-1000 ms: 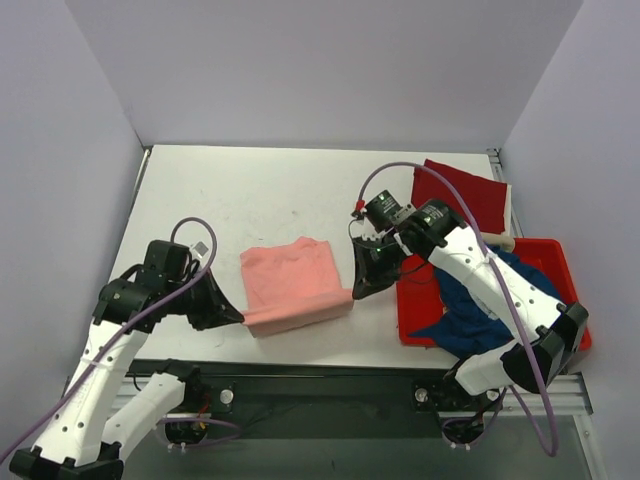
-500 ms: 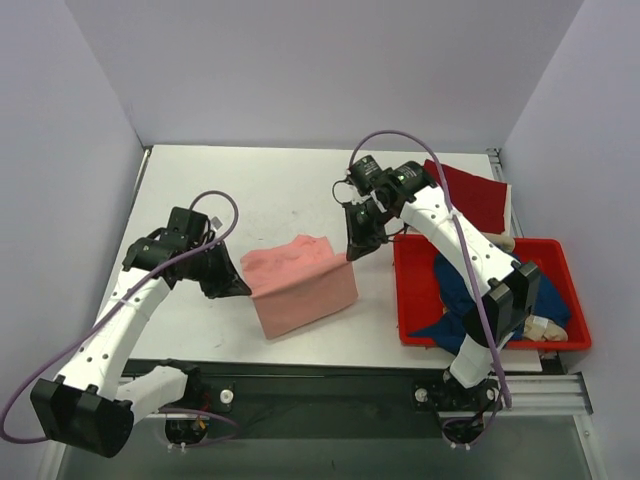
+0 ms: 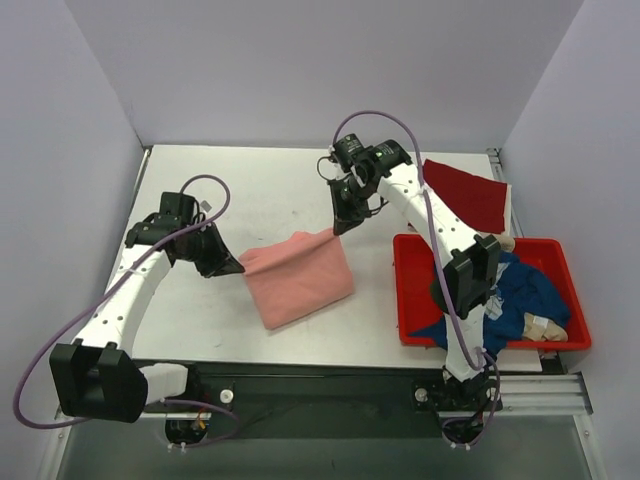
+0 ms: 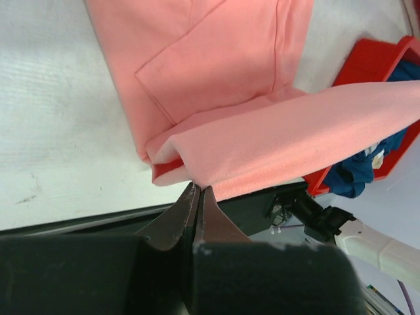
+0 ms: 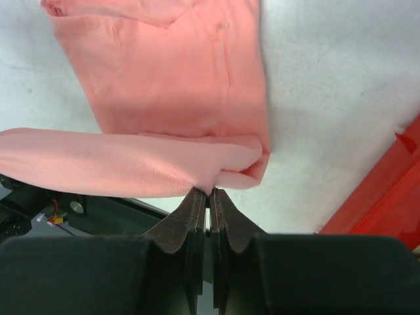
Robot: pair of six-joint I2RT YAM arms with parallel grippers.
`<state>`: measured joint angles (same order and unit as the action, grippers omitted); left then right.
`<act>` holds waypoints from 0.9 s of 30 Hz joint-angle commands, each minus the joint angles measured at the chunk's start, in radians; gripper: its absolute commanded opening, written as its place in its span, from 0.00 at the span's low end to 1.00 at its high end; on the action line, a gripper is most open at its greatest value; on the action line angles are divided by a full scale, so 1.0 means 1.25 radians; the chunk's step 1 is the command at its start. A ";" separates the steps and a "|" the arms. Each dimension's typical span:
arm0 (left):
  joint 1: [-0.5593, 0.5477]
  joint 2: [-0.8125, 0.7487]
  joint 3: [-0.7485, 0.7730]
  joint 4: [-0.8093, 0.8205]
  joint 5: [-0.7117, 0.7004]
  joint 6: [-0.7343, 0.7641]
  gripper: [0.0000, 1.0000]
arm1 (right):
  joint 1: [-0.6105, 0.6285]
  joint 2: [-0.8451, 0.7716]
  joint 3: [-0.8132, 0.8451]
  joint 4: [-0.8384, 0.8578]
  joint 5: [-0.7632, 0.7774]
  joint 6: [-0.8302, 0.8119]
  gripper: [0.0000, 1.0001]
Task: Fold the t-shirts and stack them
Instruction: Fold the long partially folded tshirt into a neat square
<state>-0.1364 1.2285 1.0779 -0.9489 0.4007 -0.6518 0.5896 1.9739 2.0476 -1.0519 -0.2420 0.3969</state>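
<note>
The salmon-pink t-shirt [image 3: 298, 278] lies partly folded on the table's middle, its near edge lifted between both grippers. My left gripper [image 3: 236, 268] is shut on its left corner; the cloth shows in the left wrist view [image 4: 216, 79] pinched at the fingertips [image 4: 199, 190]. My right gripper [image 3: 338, 228] is shut on its far right corner, seen in the right wrist view [image 5: 164, 79] at the gripper [image 5: 210, 191]. The dark red t-shirt [image 3: 465, 192] lies flat at the far right. The navy blue t-shirt [image 3: 505, 295] sits crumpled in the tub.
A red plastic tub [image 3: 410, 300] stands at the right near edge, holding the navy shirt and a pale object [image 3: 545, 325]. White table [image 3: 250, 190] with walls on three sides. The tub also shows in the left wrist view [image 4: 367, 59].
Both grippers have moved away from the near edge toward the far side, carrying the pink shirt's edge over the rest of it. The right arm has stretched out further.
</note>
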 commanded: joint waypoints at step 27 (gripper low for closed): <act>0.098 0.345 0.095 0.162 -0.025 0.164 0.00 | -0.056 0.289 0.215 0.048 0.019 -0.077 0.00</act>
<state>-0.0376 1.6188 1.1301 -0.7441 0.4225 -0.5186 0.5449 2.3199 2.2772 -0.9825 -0.2516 0.3347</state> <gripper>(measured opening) 0.025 0.057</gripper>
